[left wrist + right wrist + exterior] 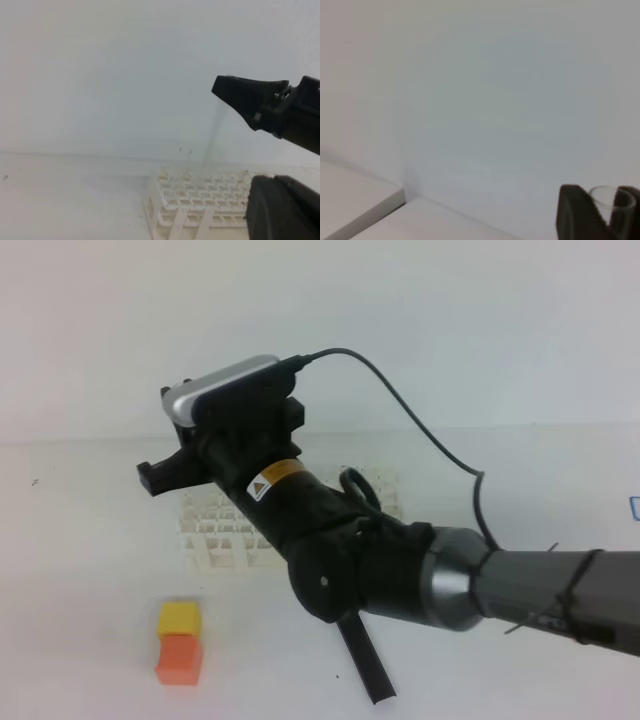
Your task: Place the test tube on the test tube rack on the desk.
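**Tube in my right fingers, above the rack, not yet seated**

From the high view, my right arm reaches across the middle and covers much of the rack (pixel 225 530) on the counter (pixel 80 570). My right gripper (pixel 165 472) hangs over the rack's left rear part. I cannot make out the tube here against the white. A yellow block (pixel 180 619) just behind an orange block (pixel 180 658) stands well in front of the rack, and a black scoop (pixel 365 660) pokes out from under my arm. My left arm does not show in this view.

From the left wrist view, the right gripper (pixel 240 95) enters from the right, with the tube (pixel 214 130) hanging from it as a faint streak slanting down toward the rack (pixel 200 197). Whether its lower end has entered a hole I cannot tell. My left fingers (pixel 280 210) show only as a dark mass at the lower right, pressed together with nothing between them.

From the right wrist view, my fingers (pixel 575 210) clasp the tube (pixel 612 200) just below its open rim, against the bare wall.

So the pick-up is done. What is left, I judge, is lowering the tube into a hole and letting go.
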